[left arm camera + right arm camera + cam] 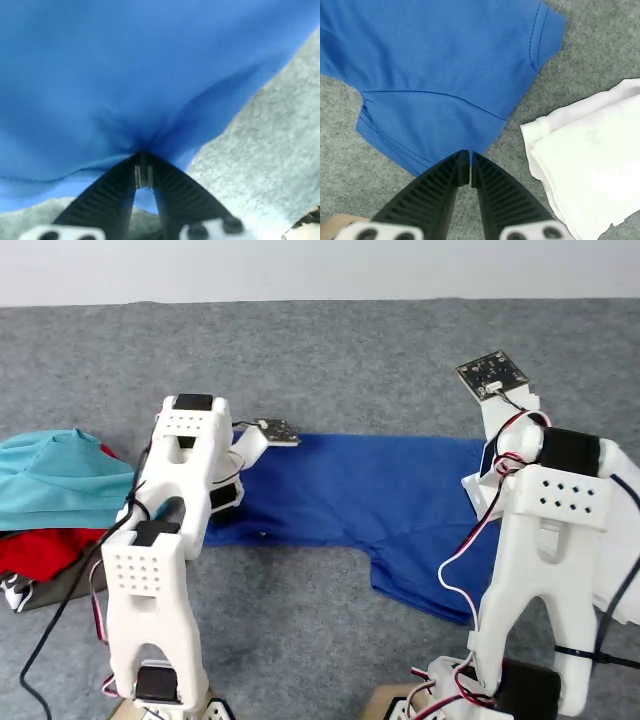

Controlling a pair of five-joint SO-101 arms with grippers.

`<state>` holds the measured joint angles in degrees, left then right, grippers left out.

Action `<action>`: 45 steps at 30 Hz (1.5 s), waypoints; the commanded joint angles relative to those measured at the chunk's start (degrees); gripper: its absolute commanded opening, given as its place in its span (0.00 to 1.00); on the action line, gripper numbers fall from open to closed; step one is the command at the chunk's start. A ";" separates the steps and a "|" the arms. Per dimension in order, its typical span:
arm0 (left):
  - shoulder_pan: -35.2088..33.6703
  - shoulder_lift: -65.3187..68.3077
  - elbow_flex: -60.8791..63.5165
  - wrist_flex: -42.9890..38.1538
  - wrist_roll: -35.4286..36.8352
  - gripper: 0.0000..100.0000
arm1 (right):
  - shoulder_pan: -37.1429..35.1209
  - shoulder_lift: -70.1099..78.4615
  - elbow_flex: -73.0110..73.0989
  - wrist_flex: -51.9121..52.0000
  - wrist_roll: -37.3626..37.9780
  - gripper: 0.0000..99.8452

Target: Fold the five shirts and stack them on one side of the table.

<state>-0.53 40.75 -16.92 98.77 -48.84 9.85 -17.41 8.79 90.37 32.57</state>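
Nearest, at the near edge: two white arms, left arm and right arm. Under everything, one grey desk, rough like carpet.

Spread across the middle of the desk, from left to right: one blue shirt, the biggest piece of cloth here. Looks thin, soft and light, not stiff at all. Likely to droop, bunch up and wrinkle when lifted. No danger of breaking. Might drag on the rough desk rather than slide. Best held at an edge or a corner, one pinch at each end, to keep the fold straight.

Just right of the blue shirt: one white shirt, lying in layers, maybe folded already. At the far left of the desk, in a heap: one teal shirt on top, one red shirt beneath, and one dark piece poking out at the bottom. Perhaps a fifth shirt, hard to tell. So four sure shirts, one of each colour.

Smallest, two hands. Left hand clenched on a bunch of the blue shirt at its left end, cloth puckered around the tips. Right hand closed tight with nothing seen between the tips, hanging over the near right flap of the blue shirt.
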 commanded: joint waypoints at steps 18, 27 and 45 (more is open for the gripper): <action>-3.60 -3.16 -5.05 1.76 1.41 0.01 | -0.57 -0.04 -1.67 0.40 -0.44 0.01; -3.60 -3.16 -10.24 1.76 2.29 0.09 | -0.57 0.04 -1.67 0.40 -0.44 0.01; 13.27 -18.20 -18.95 1.67 16.70 0.13 | 7.34 -13.85 -2.02 0.04 -5.27 0.01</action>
<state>8.09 27.74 -33.80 98.77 -34.59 14.51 -25.23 8.79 90.37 28.26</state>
